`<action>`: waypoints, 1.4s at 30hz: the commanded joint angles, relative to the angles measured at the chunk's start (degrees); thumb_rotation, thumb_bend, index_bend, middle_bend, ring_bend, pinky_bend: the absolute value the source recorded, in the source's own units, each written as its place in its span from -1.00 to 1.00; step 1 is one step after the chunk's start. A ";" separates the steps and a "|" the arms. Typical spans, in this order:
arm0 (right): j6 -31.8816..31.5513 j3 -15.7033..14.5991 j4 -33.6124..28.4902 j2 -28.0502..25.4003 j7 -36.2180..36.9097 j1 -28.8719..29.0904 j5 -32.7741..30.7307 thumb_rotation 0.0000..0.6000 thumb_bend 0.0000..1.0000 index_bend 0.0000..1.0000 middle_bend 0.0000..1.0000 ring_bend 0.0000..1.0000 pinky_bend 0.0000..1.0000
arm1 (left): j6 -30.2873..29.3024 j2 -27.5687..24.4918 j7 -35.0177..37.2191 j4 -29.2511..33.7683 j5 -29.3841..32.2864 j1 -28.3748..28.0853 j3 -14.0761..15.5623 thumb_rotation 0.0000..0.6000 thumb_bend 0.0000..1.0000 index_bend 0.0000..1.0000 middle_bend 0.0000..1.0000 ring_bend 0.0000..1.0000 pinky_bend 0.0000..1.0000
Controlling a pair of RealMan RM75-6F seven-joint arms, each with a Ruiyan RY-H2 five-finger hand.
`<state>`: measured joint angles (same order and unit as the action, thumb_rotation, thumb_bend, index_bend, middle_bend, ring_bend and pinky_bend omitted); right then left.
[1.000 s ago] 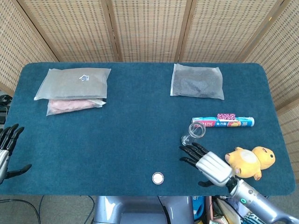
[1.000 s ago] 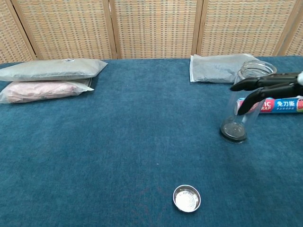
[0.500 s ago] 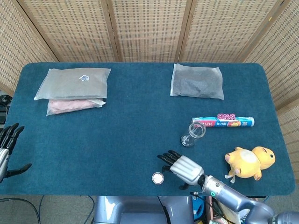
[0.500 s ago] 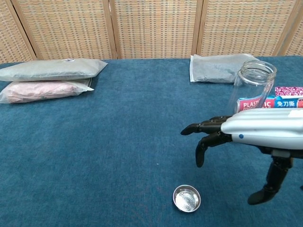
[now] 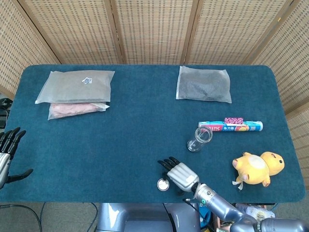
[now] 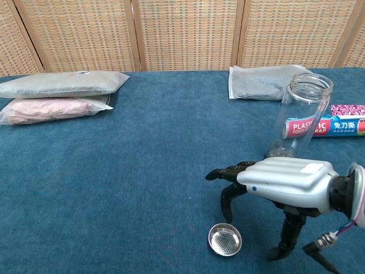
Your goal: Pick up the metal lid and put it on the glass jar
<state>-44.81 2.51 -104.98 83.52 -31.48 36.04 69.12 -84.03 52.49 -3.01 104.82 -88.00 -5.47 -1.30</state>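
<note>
The small round metal lid (image 5: 163, 184) (image 6: 224, 239) lies upside down near the table's front edge. The glass jar (image 5: 199, 139) (image 6: 299, 115) stands upright and uncovered right of centre. My right hand (image 5: 179, 175) (image 6: 279, 191) hovers palm down just right of and above the lid, fingers spread and pointing down, holding nothing. The thumb hangs on the right side of the lid. My left hand (image 5: 7, 154) stays at the far left table edge, fingers spread, holding nothing.
A cling-film box (image 5: 231, 126) lies behind the jar. A yellow plush toy (image 5: 258, 167) sits at the right. A grey bag (image 5: 203, 84) lies at the back right. Two stacked bags (image 5: 75, 93) lie at the back left.
My right hand has moved left and toward the front edge, from beside the jar to just over the lid. The left hand has not moved.
</note>
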 commanded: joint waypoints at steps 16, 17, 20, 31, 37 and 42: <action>-6.59 -0.70 0.93 7.01 -7.22 2.95 -11.77 1.00 -0.28 0.03 -1.00 -1.00 -1.00 | 0.30 -0.08 0.12 -0.04 0.59 -0.18 -0.12 1.00 -0.86 -1.00 -1.00 -1.00 -1.00; -6.77 -0.75 0.89 7.19 -7.35 3.10 -12.14 1.00 -0.27 0.04 -1.00 -1.00 -1.00 | 0.33 -0.08 0.14 -0.05 0.63 -0.20 -0.14 1.00 -0.86 -1.00 -1.00 -1.00 -1.00; -7.24 -1.07 0.81 7.65 -7.57 3.53 -12.93 1.00 -0.23 0.04 -1.00 -1.00 -1.00 | 0.45 -0.07 -0.05 -0.12 0.77 -0.27 -0.18 1.00 -0.86 -1.00 -1.00 -1.00 -1.00; -8.00 -1.85 1.16 8.56 -6.69 4.52 -13.46 1.00 -0.05 0.08 -1.00 -1.00 -1.00 | 0.55 -0.05 -0.22 -0.11 0.90 -0.35 -0.19 1.00 -0.86 -1.00 -1.00 -1.00 -1.00; -8.29 -2.31 1.50 8.56 -6.58 5.05 -13.83 1.00 -0.01 0.13 -1.00 -1.00 -1.00 | 0.56 -0.13 -0.01 -0.13 0.92 -0.38 -0.20 1.00 -0.86 -1.00 -1.00 -1.00 -1.00; -8.37 -2.61 1.70 8.72 -6.24 5.34 -13.83 1.00 0.02 0.22 -1.00 -1.00 -1.00 | 0.60 -0.16 0.05 -0.15 0.94 -0.41 -0.20 1.00 -0.86 -1.00 -1.00 -1.00 -1.00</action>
<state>-53.17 -0.09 -103.29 92.23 -37.73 41.36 55.30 -83.43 52.33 -2.96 104.68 -87.06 -5.88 -1.50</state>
